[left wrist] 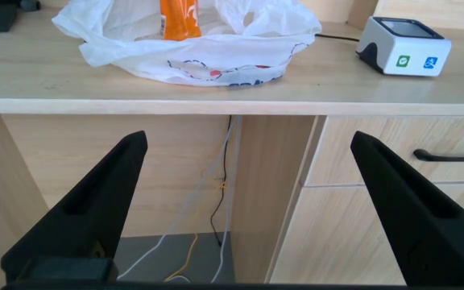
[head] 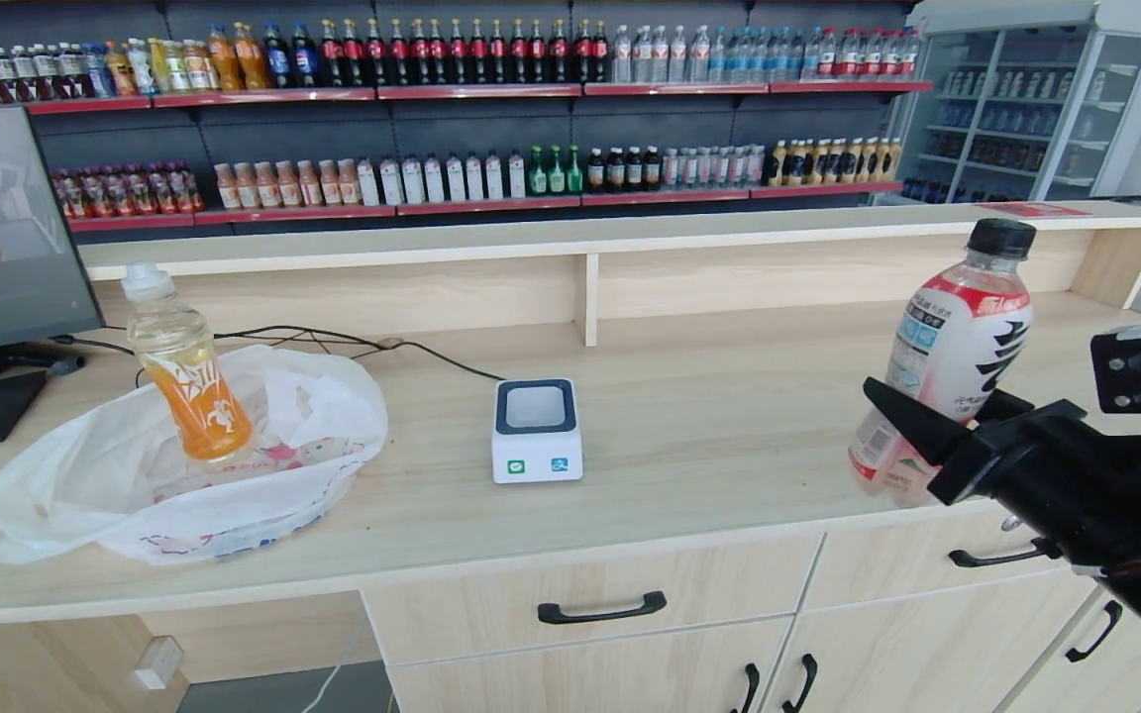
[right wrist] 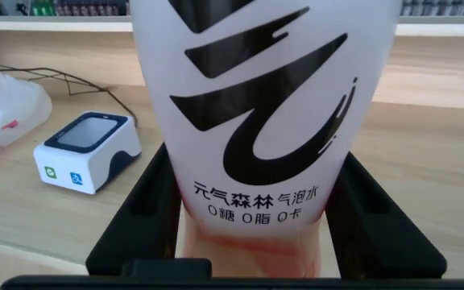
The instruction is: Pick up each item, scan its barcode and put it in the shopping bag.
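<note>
A: What lies before us, and where could it go wrong?

B: We see a small white scanner (head: 537, 429) on a pale wooden counter (head: 709, 396). Well to the right of the scanner, close to the counter's front edge, is a tall black-capped bottle (head: 962, 337), leaning slightly. Our right gripper (head: 902, 396) has its jaws pressed against the bottle's lower part, one on each side. Left of the scanner lies the shopping bag (head: 65, 495), limp white plastic, with an orange drink bottle (head: 189, 376) standing upright in it.

A: So the hold is low.

B: Yes. We judge the bottle top-heavy above that hold, so it may swing or slip on the way to the scanner. From so near the edge it could drop to the floor. At the bag, the slack walls could fold under the bottle, or the bottle could knock over the orange drink bottle.

A: And our left gripper (left wrist: 248, 141)?

B: Its jaws are spread wide and hold nothing. It hangs lower than the scanner, facing the cabinet front (left wrist: 353, 177) under the counter.

A: What can't we make out?

B: Not the barcode. We can see it low on the bottle, but we might still offer the scanner the wrong face. In the head view one finger is hidden behind the bottle. We cannot tell whether the bottle's base rests on the counter or is just off it. The bag's opening is hard to trace among its folds.
</note>
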You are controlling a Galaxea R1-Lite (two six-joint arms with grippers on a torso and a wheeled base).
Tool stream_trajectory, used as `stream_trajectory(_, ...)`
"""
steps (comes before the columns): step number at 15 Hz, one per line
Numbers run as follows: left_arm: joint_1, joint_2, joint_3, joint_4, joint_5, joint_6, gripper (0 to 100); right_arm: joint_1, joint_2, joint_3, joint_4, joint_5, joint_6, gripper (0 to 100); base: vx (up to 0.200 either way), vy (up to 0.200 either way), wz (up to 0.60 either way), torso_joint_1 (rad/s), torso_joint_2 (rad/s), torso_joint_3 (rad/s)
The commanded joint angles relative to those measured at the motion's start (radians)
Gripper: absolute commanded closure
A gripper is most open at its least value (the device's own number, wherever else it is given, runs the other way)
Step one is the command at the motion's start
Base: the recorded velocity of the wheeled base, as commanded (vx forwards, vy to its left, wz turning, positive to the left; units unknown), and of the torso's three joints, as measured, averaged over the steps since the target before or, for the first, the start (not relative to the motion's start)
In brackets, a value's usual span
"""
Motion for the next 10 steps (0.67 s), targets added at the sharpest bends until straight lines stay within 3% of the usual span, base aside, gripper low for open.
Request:
stream_trajectory(1,0.000,0.000,0.000,0.000,0.000,0.000,0,0.051,-0.109,0.066,0.001,-0.002,-0.003,100,0.000,0.000,0.00,0.000,0.00,0.000)
stream_trajectory(4,0.000,0.000,0.000,0.000,0.000,0.000,0,0.129,-0.145,0.118,0.001,-0.008,-0.002,100,0.000,0.000,0.00,0.000,0.00,0.000)
stream_trajectory(5,0.000,0.000,0.000,0.000,0.000,0.000,0,0.209,-0.152,0.149,0.001,-0.027,0.014,100,0.000,0.000,0.00,0.000,0.00,0.000)
stream_trajectory(10,0.000,0.000,0.000,0.000,0.000,0.000,0,0.276,-0.125,0.089,0.002,-0.017,0.173,100,0.000,0.000,0.00,0.000,0.00,0.000)
